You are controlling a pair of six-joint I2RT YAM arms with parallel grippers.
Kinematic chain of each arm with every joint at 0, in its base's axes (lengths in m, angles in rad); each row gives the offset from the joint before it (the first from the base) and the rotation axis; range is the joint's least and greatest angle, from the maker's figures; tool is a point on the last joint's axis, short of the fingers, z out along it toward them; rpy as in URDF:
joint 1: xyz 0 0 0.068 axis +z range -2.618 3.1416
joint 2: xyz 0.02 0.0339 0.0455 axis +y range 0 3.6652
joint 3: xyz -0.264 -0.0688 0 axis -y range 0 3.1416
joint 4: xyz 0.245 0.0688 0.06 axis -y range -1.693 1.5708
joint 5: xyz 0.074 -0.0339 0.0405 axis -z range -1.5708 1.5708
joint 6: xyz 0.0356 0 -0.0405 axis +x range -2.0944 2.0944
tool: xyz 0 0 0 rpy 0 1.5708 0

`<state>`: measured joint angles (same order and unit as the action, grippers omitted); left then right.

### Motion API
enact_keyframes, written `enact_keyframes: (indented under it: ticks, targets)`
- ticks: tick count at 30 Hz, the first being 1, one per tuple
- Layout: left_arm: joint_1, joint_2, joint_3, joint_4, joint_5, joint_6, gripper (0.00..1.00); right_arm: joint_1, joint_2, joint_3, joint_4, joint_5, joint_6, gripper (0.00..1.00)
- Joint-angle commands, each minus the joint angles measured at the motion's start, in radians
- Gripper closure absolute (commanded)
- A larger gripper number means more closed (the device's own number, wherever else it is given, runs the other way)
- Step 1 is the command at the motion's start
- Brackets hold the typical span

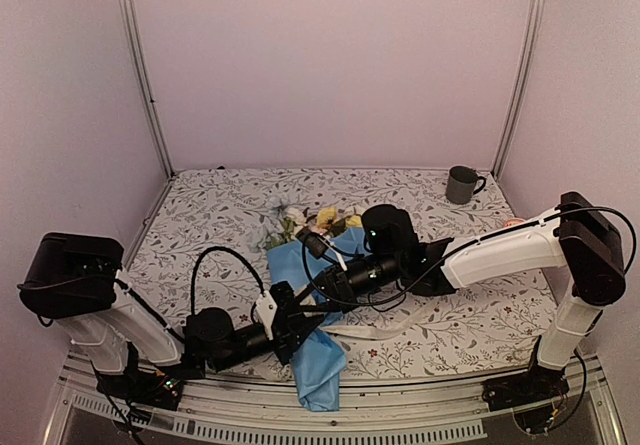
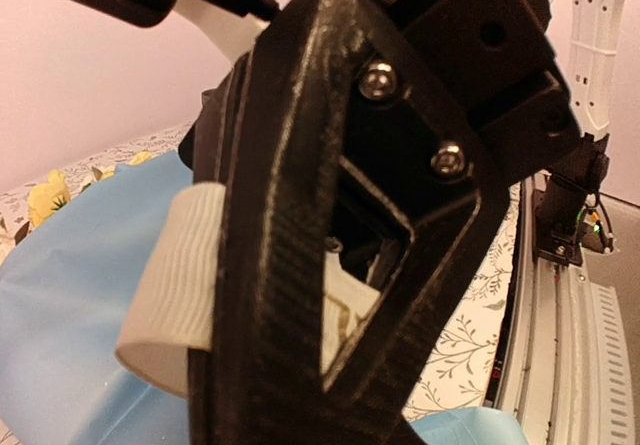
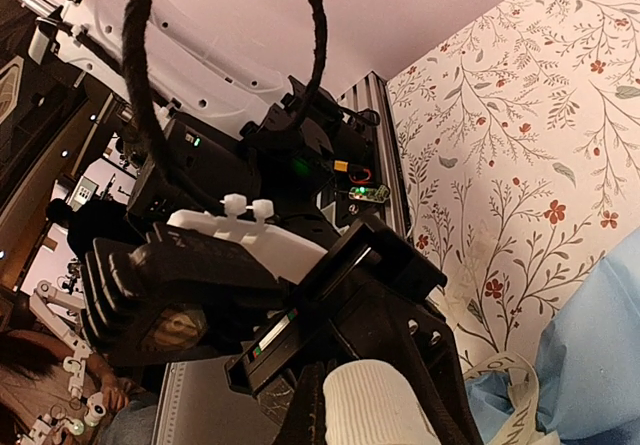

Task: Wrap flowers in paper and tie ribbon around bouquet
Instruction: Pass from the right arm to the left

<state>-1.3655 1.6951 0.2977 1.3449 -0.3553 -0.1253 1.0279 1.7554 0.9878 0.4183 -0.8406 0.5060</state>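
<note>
The bench [image 1: 480, 315], covered by a white cloth printed with leafy sprigs, carries everything. The two arms reach in over it and meet near its middle: the right arm [image 1: 500, 255] comes from the right edge, and the left arm [image 1: 130, 315] lies low along the near edge.

The bouquet [image 1: 318, 370] lies at the middle of the bench, a little toward the near edge. Its light blue paper [image 1: 295, 263] runs lengthwise from far to near, and the narrow end hangs just past the near edge. The flowers [image 1: 300, 220], white, yellow and pink, poke from the wide end that points to the far edge.

The ribbon [image 1: 375, 331], a cream band, lies flat on the cloth just right of the paper, close to the near edge. It leads in under the two wrists.

The left end effector [image 1: 298, 315] sits over the paper. In the left wrist view the ribbon passes behind its near finger, but whether the jaws have pinched it cannot be told. The right end effector [image 1: 325, 287] is closed. A ribbed stretch of ribbon shows right at its tips, and the frames do not show whether it is held.

A grey mug [image 1: 461, 184] stands upright at the far right corner, well apart from the rest.
</note>
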Motion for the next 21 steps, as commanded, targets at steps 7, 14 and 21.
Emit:
enact_keyframes:
  ticks: [7, 14, 21]
  targets:
    - [-0.008, -0.004, -0.006, 0.031, 0.002, -0.018, 1.0, -0.007, -0.045, -0.018, -0.01, 0.045, 0.004, 0.91]
    - [-0.009, -0.028, 0.006, -0.095, -0.029, -0.023, 1.0, -0.014, -0.184, -0.01, -0.386, 0.303, -0.105, 0.55]
    - [-0.01, -0.05, 0.017, -0.15, -0.043, 0.021, 1.0, -0.143, -0.35, -0.011, -0.846, 0.717, -0.071, 0.42]
